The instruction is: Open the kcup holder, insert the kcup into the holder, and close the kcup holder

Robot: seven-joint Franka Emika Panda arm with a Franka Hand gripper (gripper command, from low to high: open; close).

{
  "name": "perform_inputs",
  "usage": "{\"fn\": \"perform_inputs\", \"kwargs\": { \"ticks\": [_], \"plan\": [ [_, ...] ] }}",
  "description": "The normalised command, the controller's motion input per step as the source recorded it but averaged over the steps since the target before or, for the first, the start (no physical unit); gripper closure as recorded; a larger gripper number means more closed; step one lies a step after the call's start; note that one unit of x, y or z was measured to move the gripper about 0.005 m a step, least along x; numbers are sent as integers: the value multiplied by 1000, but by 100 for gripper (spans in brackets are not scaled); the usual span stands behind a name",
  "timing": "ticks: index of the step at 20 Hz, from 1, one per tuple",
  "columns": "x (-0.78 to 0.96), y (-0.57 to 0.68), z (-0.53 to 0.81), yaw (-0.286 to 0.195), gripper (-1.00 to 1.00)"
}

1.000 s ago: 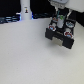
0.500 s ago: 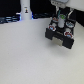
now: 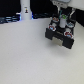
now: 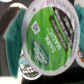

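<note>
Wrist view filling with kcup (image 4: pixel 47 31), green lid facing camera, teal fingers (image 4: pixel 19 27) closing around it. Gripper (image 3: pixel 62 15) hovering over open kcup holder (image 3: pixel 61 33) (far right), barely shifting since earlier frames; insertion seemingly imminent.

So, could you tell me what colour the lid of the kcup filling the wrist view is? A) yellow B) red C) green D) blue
C: the kcup shows a round green lid with white lettering, close to the wrist camera.
</note>
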Motion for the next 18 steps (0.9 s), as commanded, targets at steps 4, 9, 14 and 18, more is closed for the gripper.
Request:
{"fn": "perform_inputs", "kwargs": {
  "ticks": [4, 9, 14, 18],
  "plan": [
    [2, -16, -212, 7, 100],
    [-30, 9, -130, 6, 100],
    [19, 31, -236, 5, 100],
    [67, 55, -226, 6, 100]
  ]
}}
